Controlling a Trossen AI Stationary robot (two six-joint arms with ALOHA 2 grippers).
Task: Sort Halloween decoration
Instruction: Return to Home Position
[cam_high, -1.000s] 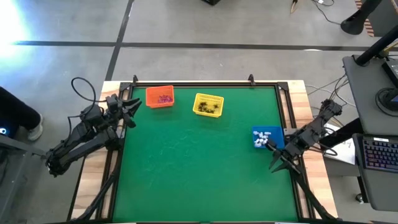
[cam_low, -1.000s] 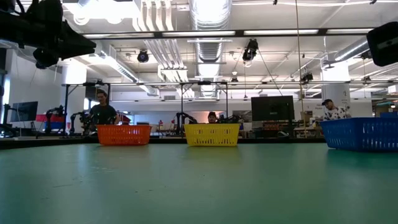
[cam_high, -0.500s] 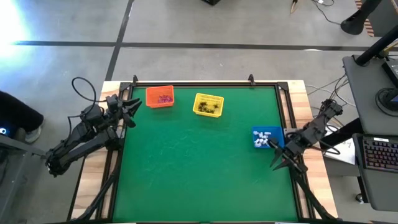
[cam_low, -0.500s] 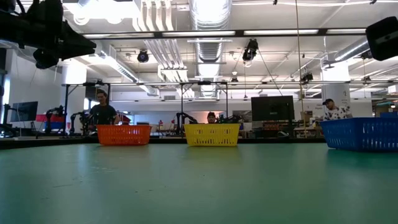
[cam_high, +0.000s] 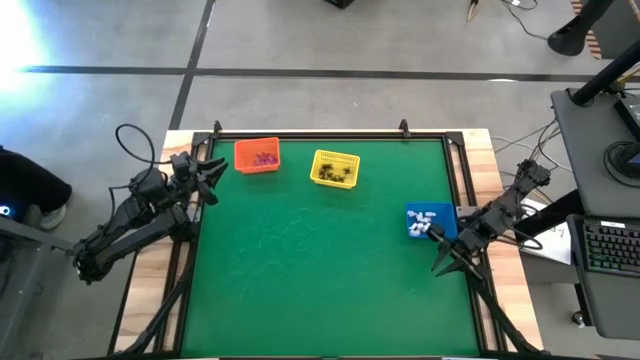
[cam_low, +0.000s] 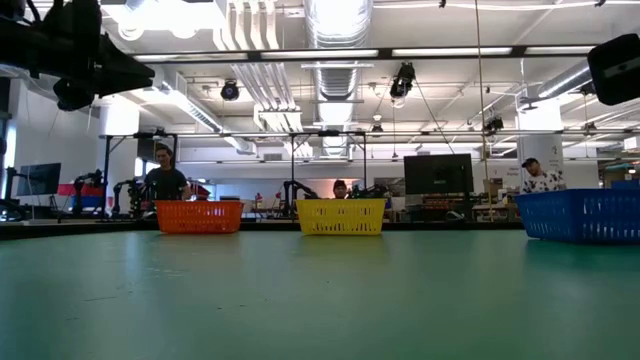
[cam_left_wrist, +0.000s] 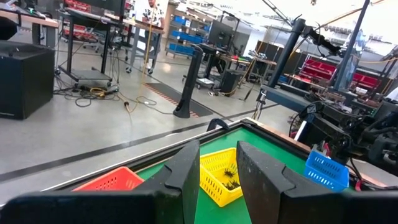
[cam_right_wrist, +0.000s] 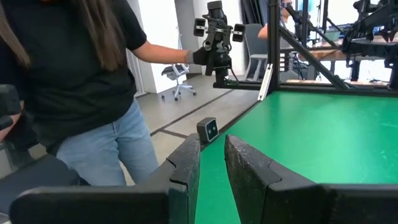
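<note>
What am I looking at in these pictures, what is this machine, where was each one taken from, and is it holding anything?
This is a robot with two dark arms working at a green table. Each arm ends in a two-finger tool. One picture looks straight down from above, one looks level across the tabletop, and two come from cameras on the arms' wrists.

Seen from above, the left tool is at the table's left edge and the right tool at its right edge. Both are open and hold nothing.

Three small baskets stand on the table. The orange basket holds purplish trinkets, the yellow basket black trinkets, and the blue basket white trinkets.

The right wrist picture also shows a person standing near the table.
</note>
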